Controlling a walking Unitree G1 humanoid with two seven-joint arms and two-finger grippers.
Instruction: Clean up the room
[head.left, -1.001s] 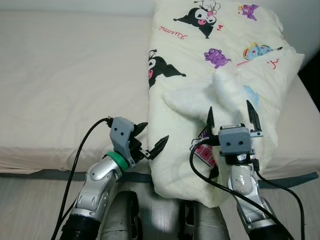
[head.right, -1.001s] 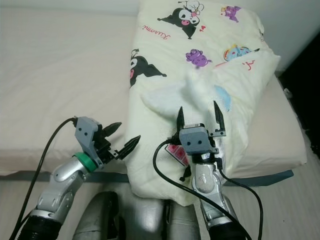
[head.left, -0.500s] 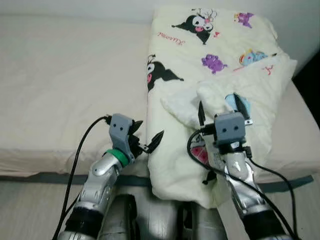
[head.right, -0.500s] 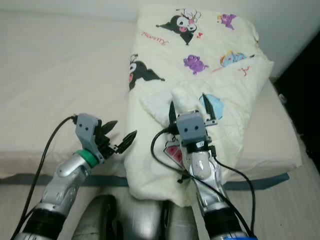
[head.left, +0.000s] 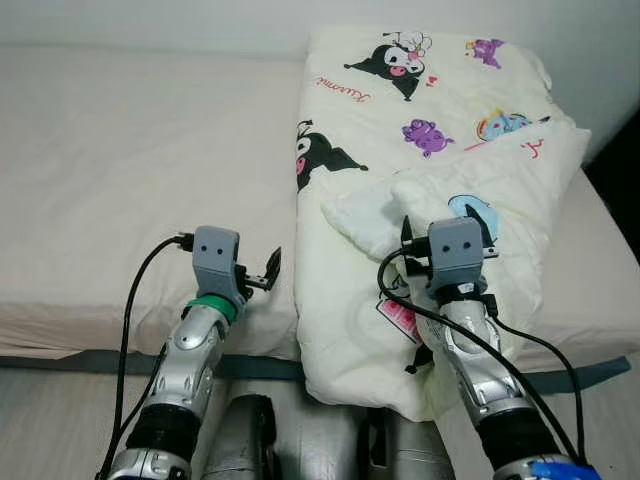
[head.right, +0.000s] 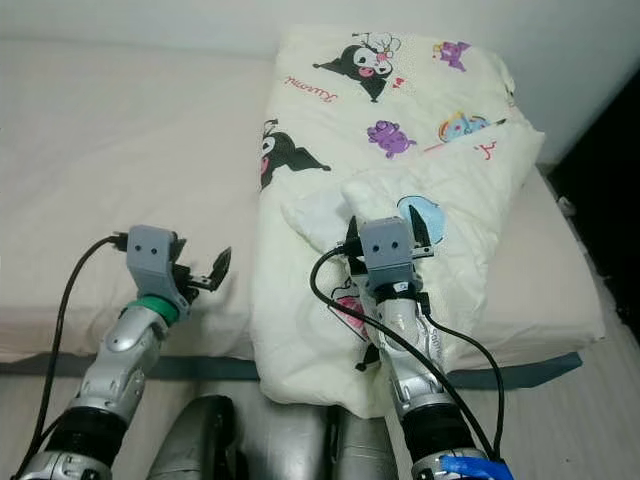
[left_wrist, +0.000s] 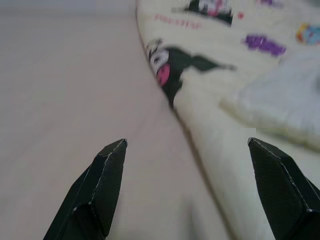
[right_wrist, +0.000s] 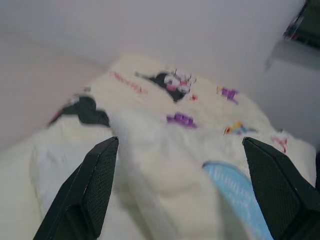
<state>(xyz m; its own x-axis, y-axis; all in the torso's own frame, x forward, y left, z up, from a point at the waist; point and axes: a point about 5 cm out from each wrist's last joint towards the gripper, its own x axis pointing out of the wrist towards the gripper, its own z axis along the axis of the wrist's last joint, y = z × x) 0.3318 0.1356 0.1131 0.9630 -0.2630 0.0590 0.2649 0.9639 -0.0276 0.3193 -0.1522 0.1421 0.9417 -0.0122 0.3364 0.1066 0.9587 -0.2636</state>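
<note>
Nearest the camera, the two silver arms rise from the bottom edge toward the front of the wide bed with its pale beige sheet (head.left: 120, 180). The left claw (head.left: 262, 276) hovers over bare sheet just beside the near left edge of the cream quilted blanket printed with black, purple and blue cartoon characters (head.left: 350, 250); its wrist view shows both black fingers spread wide with nothing between them. The right claw (head.left: 448, 222) sits over the folded-back flap of the blanket, just before a blue cartoon patch (head.right: 418, 214). Its wrist view shows its fingers wide apart too, with the flap in the gap but nothing gripped.

The blanket lies on the right half of the bed in a rough fold, its near end hanging over the mattress edge in front of the robot's legs, its far end reaching up by the wall.

The step in hand looks like tidying this blanket. To do it well, each claw should probably close on a firm pinch of several layers at an edge or corner rather than on the puffy middle, where the fingers would slip off. The hanging end should be lifted clear of the mattress edge before any pulling, and both arms should move together so the fold does not skew.

A pink cartoon print close to the near edge is too small to read. Farther back, pink script (head.left: 342, 90) beside a black character seems to read "Kuromi".
</note>
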